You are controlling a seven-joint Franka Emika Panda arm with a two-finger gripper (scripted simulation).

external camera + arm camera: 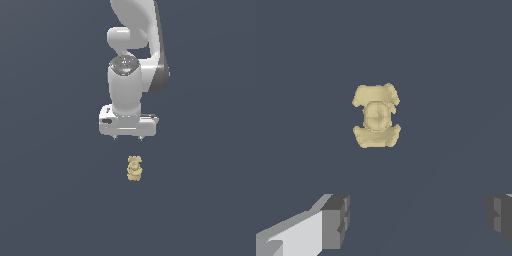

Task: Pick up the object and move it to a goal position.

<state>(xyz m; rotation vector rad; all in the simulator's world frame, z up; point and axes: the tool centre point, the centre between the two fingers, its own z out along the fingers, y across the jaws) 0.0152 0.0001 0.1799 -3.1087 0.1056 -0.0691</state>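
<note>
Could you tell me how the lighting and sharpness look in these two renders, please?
Exterior view: flat, even light, no cast shadow under the figurine, a soft highlight on the arm's wrist, slightly soft edges. Wrist view: equally flat, no glare; the figurine is mildly blurred and the open gripper fingers are cropped at the frame's edge.

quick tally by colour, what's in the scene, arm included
pale yellow-tan: 1, the small lumpy figurine, standing upright on the dark floor
white and grey: 1, the robot arm with its gripper above the figurine, jaws spread wide and holding nothing
total: 2
</note>
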